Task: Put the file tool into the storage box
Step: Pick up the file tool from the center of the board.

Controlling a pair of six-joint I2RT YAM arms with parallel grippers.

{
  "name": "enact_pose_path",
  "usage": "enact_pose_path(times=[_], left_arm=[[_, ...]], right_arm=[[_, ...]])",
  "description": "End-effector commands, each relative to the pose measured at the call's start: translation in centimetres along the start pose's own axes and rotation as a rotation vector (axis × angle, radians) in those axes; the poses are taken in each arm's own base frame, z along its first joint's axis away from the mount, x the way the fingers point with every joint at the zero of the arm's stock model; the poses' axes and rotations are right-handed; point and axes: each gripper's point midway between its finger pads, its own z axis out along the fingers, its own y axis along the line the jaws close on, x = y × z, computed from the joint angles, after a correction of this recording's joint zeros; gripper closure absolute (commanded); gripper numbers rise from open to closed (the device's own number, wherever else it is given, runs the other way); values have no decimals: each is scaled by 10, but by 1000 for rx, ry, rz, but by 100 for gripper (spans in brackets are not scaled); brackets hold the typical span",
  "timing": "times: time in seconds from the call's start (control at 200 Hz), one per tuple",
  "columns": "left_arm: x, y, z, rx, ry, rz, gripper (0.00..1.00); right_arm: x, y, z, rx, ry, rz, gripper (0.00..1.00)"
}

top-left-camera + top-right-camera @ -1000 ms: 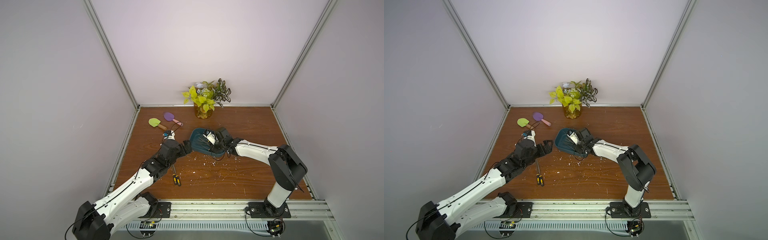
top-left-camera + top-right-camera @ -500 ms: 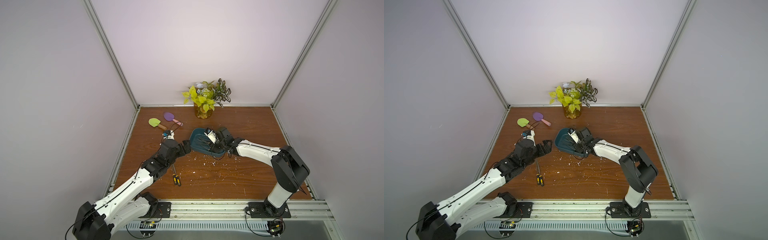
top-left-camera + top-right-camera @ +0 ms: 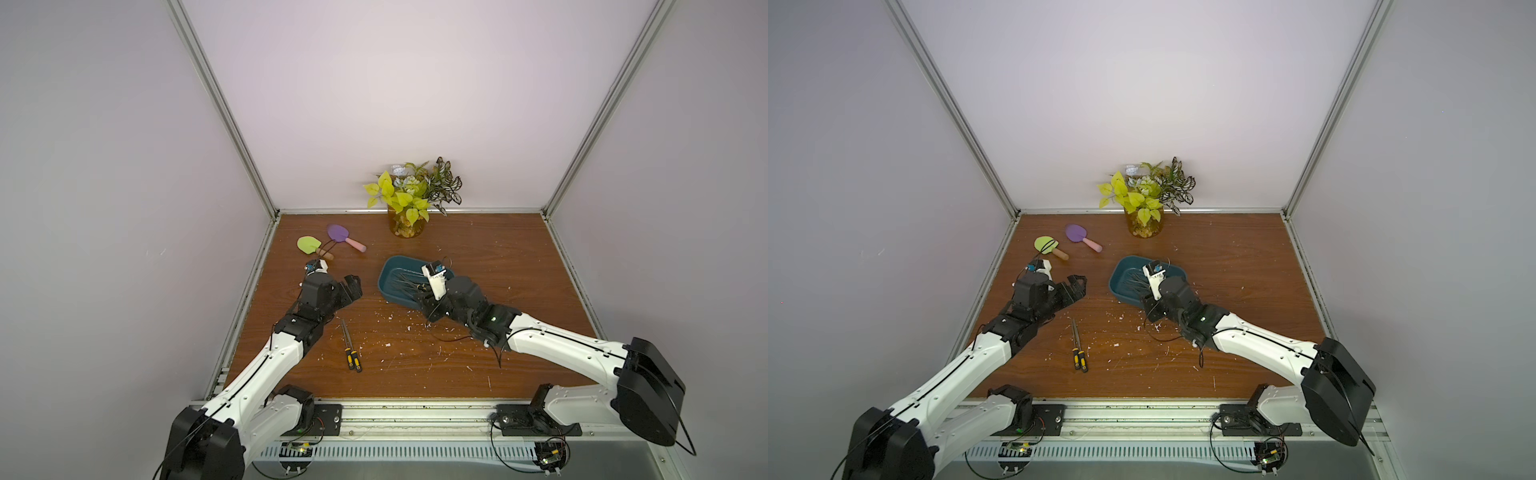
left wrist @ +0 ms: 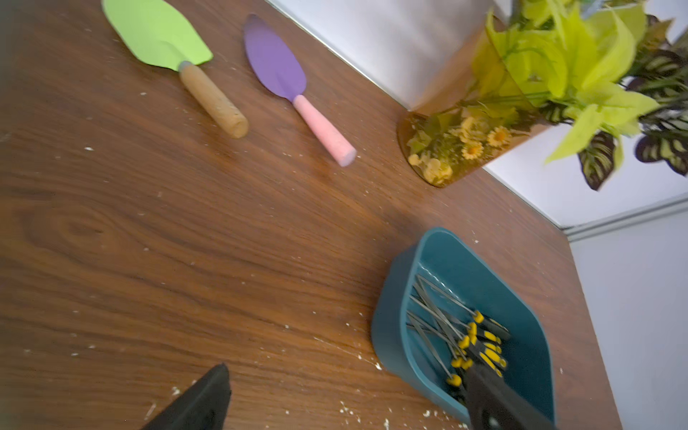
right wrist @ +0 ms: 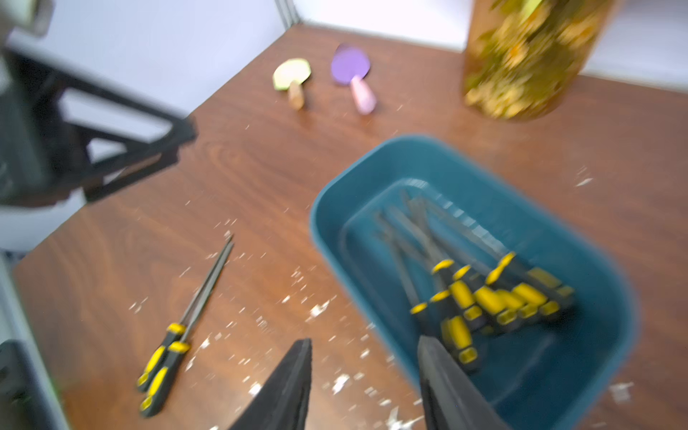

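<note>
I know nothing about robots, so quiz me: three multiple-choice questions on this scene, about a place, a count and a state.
1. Where does the plant jar stand? A at the back; B at the front; C in the middle.
2. How many files lie outside the storage box? A none; B two; C five.
3. The right gripper is: A shut on a file; B open and empty; C out of sight.
Answers: 1 A, by the rear wall; 2 B, a pair lies on the table; 3 B, its jaws stand apart with nothing between.
</note>
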Motion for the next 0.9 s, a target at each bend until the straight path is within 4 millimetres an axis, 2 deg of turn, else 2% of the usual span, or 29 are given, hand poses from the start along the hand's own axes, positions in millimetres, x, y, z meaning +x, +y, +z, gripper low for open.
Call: enact_pose_path(times=[0.0, 0.12, 0.26, 0.535, 0.751, 0.896], left_arm=[[-8, 10, -2, 18, 3, 9, 0], [-14, 23, -12, -3, -22, 3, 0], [-9, 33, -16, -19, -22, 5, 0], [2, 38, -12, -17, -1, -9, 0], [4, 40, -13, -19, 1, -12, 0], [4, 40, -13, -19, 3, -12, 0]], right_arm=[[7, 36, 4, -39, -31, 112, 49], [36, 66, 16, -64, 37, 105, 49], [64, 94, 33, -62, 129, 57, 48], [88, 138, 52, -102, 204, 25, 48], [110, 154, 67, -105, 257, 35, 48], [116, 165, 73, -115, 276, 6, 48]])
